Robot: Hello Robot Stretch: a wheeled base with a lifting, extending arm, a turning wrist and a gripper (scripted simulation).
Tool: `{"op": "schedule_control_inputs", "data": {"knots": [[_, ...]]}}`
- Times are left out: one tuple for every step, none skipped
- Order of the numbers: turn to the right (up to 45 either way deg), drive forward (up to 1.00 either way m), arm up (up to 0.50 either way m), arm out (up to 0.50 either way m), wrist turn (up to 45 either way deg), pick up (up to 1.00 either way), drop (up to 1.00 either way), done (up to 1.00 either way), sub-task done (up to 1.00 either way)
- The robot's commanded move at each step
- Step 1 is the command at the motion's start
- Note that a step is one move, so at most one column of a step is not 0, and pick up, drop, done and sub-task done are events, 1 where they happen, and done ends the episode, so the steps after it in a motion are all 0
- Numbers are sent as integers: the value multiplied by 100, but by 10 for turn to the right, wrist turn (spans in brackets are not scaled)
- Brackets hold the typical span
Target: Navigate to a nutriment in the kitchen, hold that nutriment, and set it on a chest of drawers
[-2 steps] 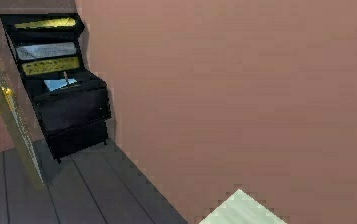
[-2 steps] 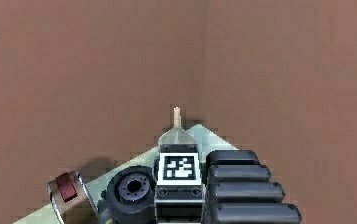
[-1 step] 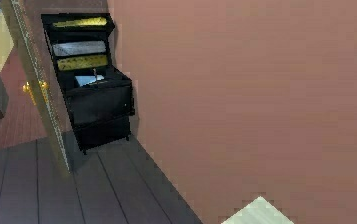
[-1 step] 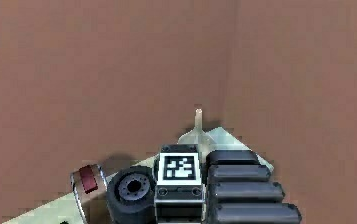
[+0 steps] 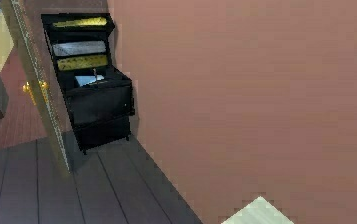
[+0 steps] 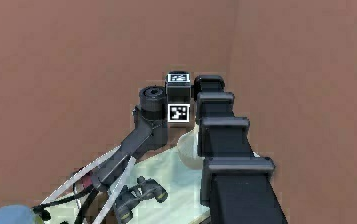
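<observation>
In the arm side view my arm [image 6: 226, 150] rises from the bottom edge, with two white marker squares [image 6: 177, 95] at its far end. Left of them sits the gripper's dark body, and its thin fingers slant down toward the lower left. The gripper [image 6: 86, 188] hangs over a pale greenish surface [image 6: 171, 160]. A small dark lumpy thing [image 6: 141, 190] lies on that surface near the fingers. I cannot tell whether the gripper holds anything. A bluish blob [image 6: 11, 214] sits at the bottom left corner.
In the forward view a black cabinet [image 5: 91, 85] with yellow strips stands against a reddish-brown wall [image 5: 246, 90]. A door with a brass knob [image 5: 34, 88] is to its left. Dark plank floor [image 5: 96, 190] runs ahead. A pale corner [image 5: 258, 212] shows at the bottom right.
</observation>
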Motion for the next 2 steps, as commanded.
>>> {"op": "schedule_control_inputs", "data": {"knots": [[0,0,0,0,450,0,0,0,0],[0,0,0,0,450,0,0,0,0]]}}
